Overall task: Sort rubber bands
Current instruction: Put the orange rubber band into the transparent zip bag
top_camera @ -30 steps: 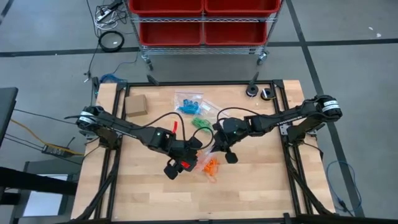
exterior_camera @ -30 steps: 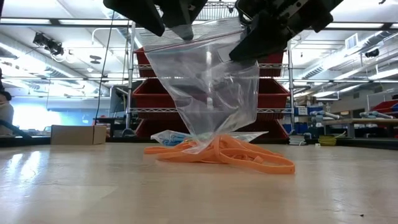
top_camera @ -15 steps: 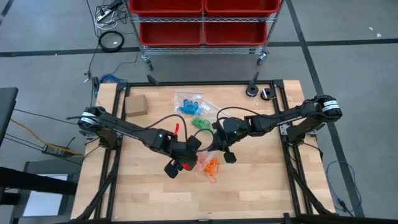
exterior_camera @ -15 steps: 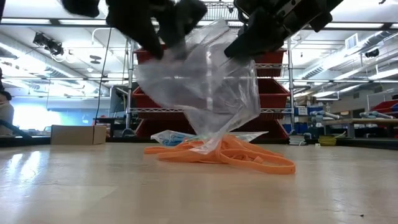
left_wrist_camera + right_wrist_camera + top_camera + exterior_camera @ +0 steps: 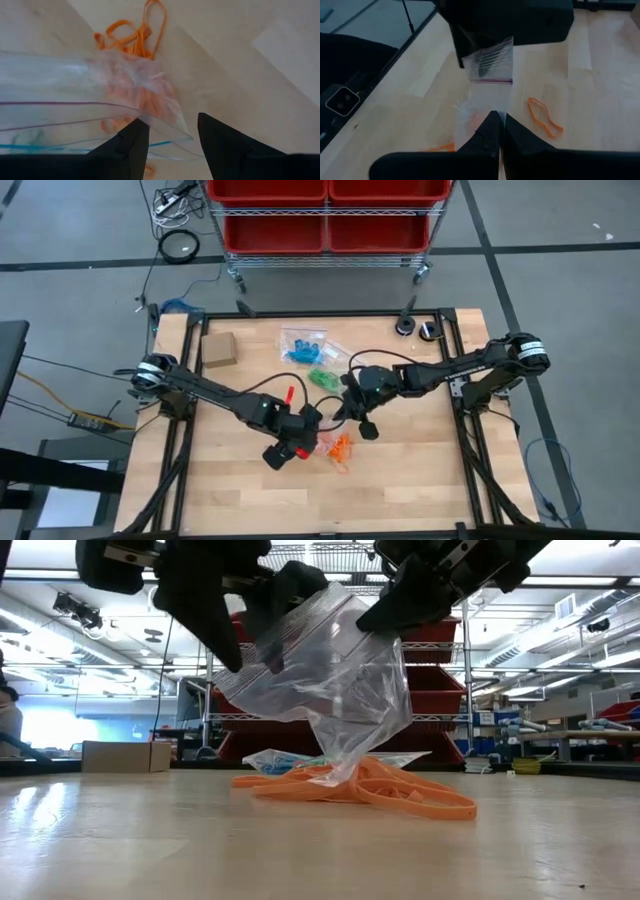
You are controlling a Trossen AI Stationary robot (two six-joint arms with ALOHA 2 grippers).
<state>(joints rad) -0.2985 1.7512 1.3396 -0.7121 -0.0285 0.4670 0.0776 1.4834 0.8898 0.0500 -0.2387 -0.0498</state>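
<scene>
A clear zip bag (image 5: pixel 330 680) hangs between my two grippers over a heap of orange rubber bands (image 5: pixel 370 790); its lower end rests on the heap. The orange bands also show in the high view (image 5: pixel 340 448). My right gripper (image 5: pixel 498 122) is shut on the bag. My left gripper (image 5: pixel 170 137) is open at the bag's zip edge (image 5: pixel 75 105), with the edge's corner (image 5: pixel 175 131) between its fingers. In the low view it stands at the bag's upper left (image 5: pixel 250 645). My right gripper pinches the bag's upper right edge (image 5: pixel 392 622) between its two shut fingers, slanting down from the table's right. The bag hangs below, wrinkled and slack, its lower end (image 5: pixel 340 772) on the orange bands. My left gripper: the bag's zip edge runs up to one finger (image 5: pixel 136 135); I cannot tell whether it touches.
A bag of blue bands (image 5: pixel 303 343) and a bag of green bands (image 5: pixel 322 377) lie toward the far edge. A tan cardboard box (image 5: pixel 218 348) sits at the far left, two small dark round things (image 5: pixel 416 328) at the far right. One orange band (image 5: pixel 545 117) lies apart.
My left gripper has come down from the bag's top and a little toward the near edge, and now stands beside the bag's upper left. The bag's upper left has sagged and crumpled toward the right; its lower end has stayed on the orange bands.
</scene>
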